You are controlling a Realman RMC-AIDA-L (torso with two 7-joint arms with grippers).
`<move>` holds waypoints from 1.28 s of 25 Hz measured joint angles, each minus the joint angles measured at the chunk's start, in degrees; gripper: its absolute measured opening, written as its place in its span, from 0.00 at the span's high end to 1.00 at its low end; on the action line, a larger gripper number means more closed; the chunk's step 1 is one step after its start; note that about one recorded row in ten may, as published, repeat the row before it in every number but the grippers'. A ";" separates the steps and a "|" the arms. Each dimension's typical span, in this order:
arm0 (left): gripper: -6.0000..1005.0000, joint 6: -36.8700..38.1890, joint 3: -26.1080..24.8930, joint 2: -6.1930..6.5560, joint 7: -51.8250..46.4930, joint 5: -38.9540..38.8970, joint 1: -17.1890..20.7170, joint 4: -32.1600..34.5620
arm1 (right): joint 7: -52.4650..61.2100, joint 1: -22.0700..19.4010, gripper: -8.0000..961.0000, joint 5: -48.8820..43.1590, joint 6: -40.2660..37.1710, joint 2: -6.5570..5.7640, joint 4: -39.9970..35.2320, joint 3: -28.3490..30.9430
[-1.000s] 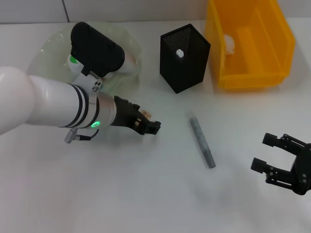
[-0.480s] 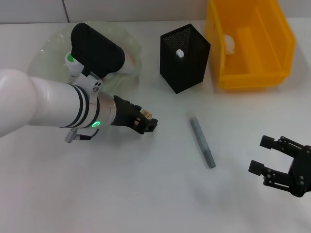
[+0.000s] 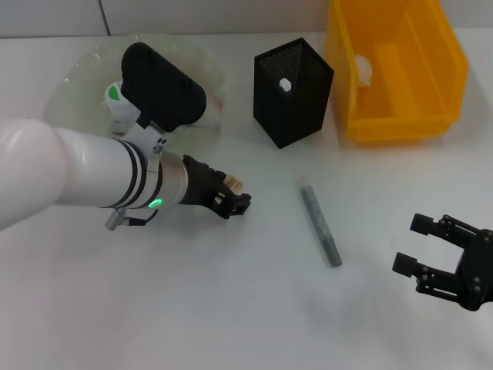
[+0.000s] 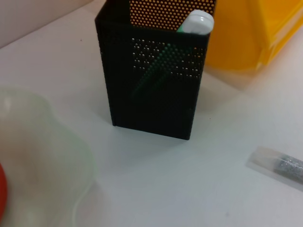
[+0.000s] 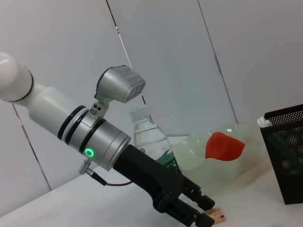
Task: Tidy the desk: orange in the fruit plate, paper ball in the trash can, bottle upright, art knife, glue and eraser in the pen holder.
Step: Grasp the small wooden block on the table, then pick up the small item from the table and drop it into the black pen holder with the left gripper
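Head view, left gripper [image 3: 235, 198]: you see it low over the table in front of the plate, fingers closing on a small pale eraser [image 3: 233, 185].
Head view, right gripper [image 3: 435, 250]: it sits near the right front edge of the table, jaws spread wide with nothing between them.
Head view, pen holder [image 3: 293, 92]: black mesh box standing behind the middle of the table, with a white-capped glue stick [image 3: 284, 85] poking out of it.
Head view, knife [image 3: 320, 222]: your grey art knife lies flat on the table between the two grippers, in front of the pen holder and apart from it.
Head view, trash can [image 3: 397, 69]: yellow bin to the right of the pen holder, with a white paper ball [image 3: 363, 71] inside.
Head view, plate [image 3: 85, 73]: clear greenish dish at the back left; the left arm covers most of it.
Head view, bottle [image 3: 118, 102]: only its green-labelled part shows beside the wrist camera, near the plate.
Left wrist view: you look at the pen holder [image 4: 156, 82] close up, glue stick [image 4: 196, 22] leaning in a corner, plate rim [image 4: 71, 156] and the knife tip [image 4: 279, 163] at the edges.
Right wrist view: the left gripper [image 5: 201, 217] is closing on the eraser [image 5: 215, 213]; the bottle [image 5: 149, 139] stands upright behind it, and an orange [image 5: 225, 145] rests in the plate [image 5: 203, 158].
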 joint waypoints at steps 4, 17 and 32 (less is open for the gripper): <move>0.55 0.00 0.29 0.00 0.02 0.09 -0.12 -0.19 | 0.12 -0.02 0.15 0.00 0.00 0.00 0.00 -0.02; 0.69 0.58 0.35 0.00 0.88 -0.07 -0.04 0.71 | 1.46 0.14 0.15 -0.70 -0.34 -0.09 0.00 -0.08; 0.73 2.46 2.07 0.19 3.49 -2.55 5.09 19.03 | 1.51 -0.23 0.15 -0.70 -0.63 -0.09 0.00 0.44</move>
